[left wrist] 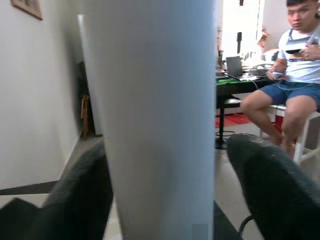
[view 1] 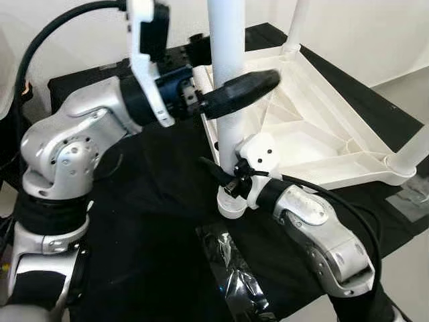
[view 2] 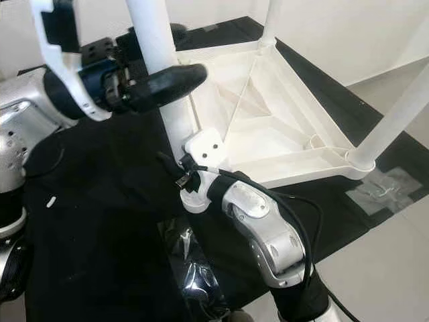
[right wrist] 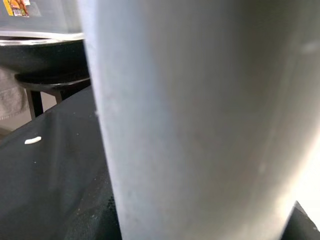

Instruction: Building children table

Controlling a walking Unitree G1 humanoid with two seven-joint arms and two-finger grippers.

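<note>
White plastic leg (view 1: 226, 60) stands upright at the near corner of the upturned table (view 1: 315, 134) on the black tabletop (view 1: 154, 221). Left hand (view 1: 231, 94) is open around it high up; right hand (view 1: 224, 181), closed, holds its base.

This looks like a room in a home. It has white walls (left wrist: 35, 100) and a picture frame (left wrist: 27, 7) up high. A person (left wrist: 295, 75) sits on a stool beside a desk (left wrist: 240, 82) with a laptop (left wrist: 234, 66).
</note>
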